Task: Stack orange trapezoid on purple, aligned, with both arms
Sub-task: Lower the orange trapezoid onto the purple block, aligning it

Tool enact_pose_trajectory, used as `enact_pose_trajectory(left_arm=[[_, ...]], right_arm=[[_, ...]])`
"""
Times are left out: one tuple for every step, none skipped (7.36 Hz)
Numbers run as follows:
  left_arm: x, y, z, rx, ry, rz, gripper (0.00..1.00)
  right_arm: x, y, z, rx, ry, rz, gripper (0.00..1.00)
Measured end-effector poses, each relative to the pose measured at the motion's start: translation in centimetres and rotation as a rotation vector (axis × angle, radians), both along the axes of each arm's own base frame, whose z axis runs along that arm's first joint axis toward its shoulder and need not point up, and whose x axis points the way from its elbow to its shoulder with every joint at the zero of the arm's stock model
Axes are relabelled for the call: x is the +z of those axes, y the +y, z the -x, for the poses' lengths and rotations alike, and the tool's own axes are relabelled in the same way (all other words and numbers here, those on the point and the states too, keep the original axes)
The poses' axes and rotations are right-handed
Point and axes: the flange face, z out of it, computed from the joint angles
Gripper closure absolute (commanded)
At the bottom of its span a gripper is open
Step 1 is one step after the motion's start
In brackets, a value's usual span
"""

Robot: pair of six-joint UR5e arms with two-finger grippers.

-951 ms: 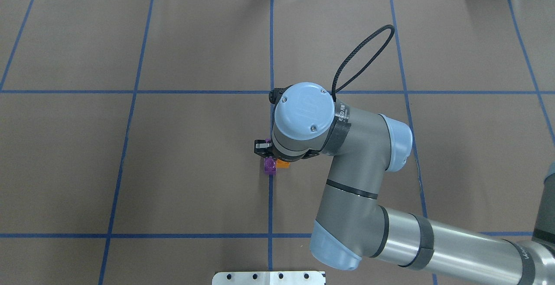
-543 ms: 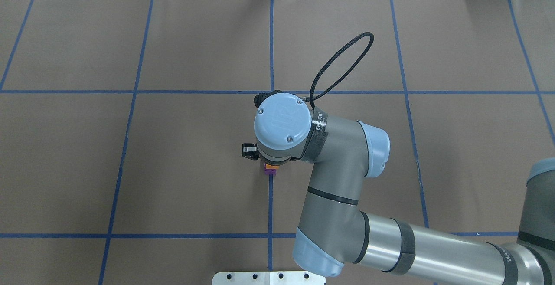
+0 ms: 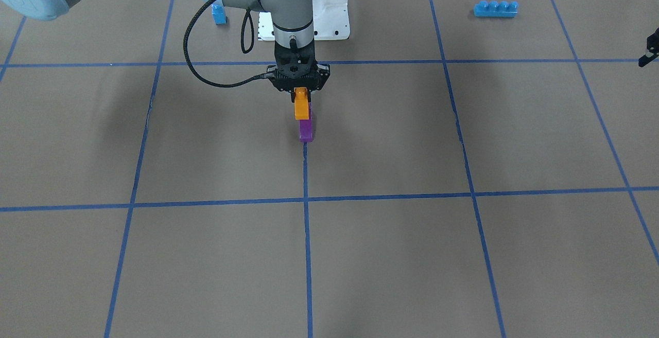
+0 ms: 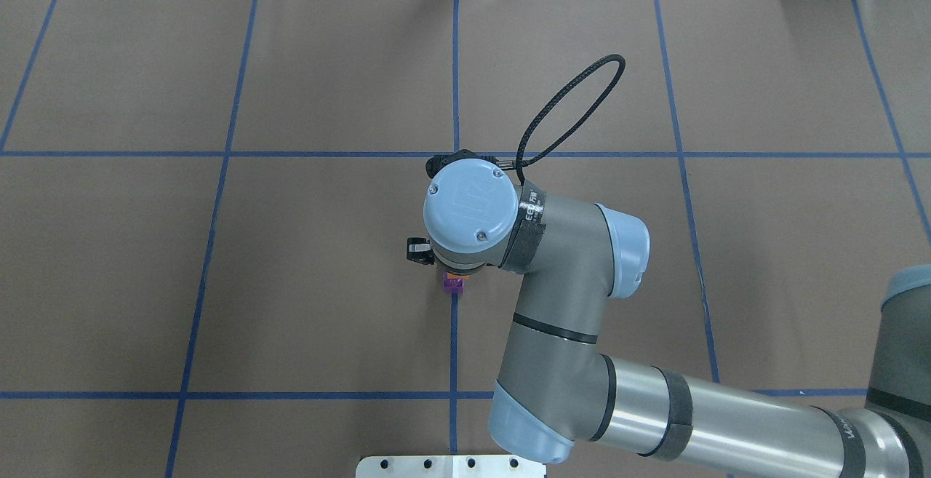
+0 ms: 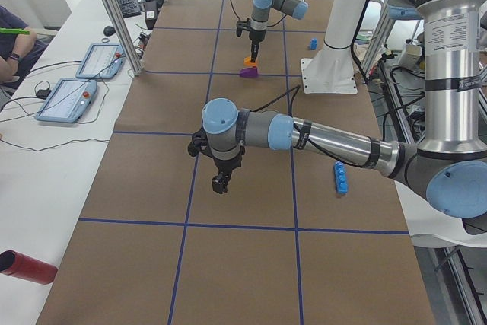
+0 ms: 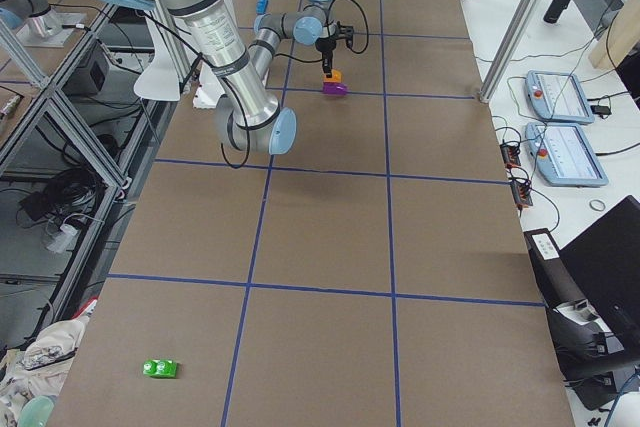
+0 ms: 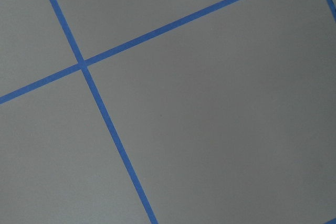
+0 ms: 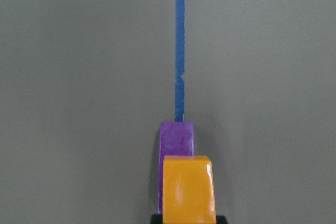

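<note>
Holding orange trapezoid (image 3: 301, 109) above purple (image 3: 306, 130) | right gripper (image 3: 301, 94) | cap (image 4: 471, 201): UR

Bright, even o/h light; soft shadows

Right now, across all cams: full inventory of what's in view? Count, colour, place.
orange trapezoid: 1, orange, held just above the purple; contact unclear
purple: 1, purple, on the table's centre tape line
four-stud brick: 1, blue, table, robot's left side
single-stud block: 1, blue, beside the base plate, robot's right side
base plate: 1, white, robot's table edge
green object: 1, green, table's right end
red cylinder: 1, red, side bench
tablets: 2, blue-grey, side bench
table: 1, brown, blue tape grid
right gripper: black, shut on orange trapezoid
left gripper: black, over bare table; state unclear
</note>
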Motion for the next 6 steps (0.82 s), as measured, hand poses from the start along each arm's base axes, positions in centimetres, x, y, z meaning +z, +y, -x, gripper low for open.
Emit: enact_pose_trajectory(left_arm=[[0.02, 0.00, 0.00, 0.000, 0.000, 0.000, 0.00], [0.05, -0.02, 0.00, 0.000, 0.000, 0.001, 0.00], [0.08, -0.04, -0.01, 0.000, 0.000, 0.002, 0.00], [0.09, -0.07, -0.04, 0.001, 0.000, 0.002, 0.00], [0.09, -0.09, -0.06, 0.001, 0.000, 0.002, 0.00], [0.11, -0.11, -0.07, 0.001, 0.000, 0.002, 0.00]], right_arm=[[0.07, -0.02, 0.10, 0.001, 0.002, 0.000, 1.00], [0.10, -0.04, 0.20, 0.001, 0.004, -0.001, 1.00], [0.08, -0.07, 0.29, 0.001, 0.005, -0.001, 1.00], [0.05, -0.09, 0.38, 0.001, 0.006, -0.001, 1.00], [-0.03, -0.11, 0.44, 0.001, 0.005, -0.001, 1.00], [-0.12, -0.15, 0.52, 0.002, 0.005, -0.001, 1.00]])
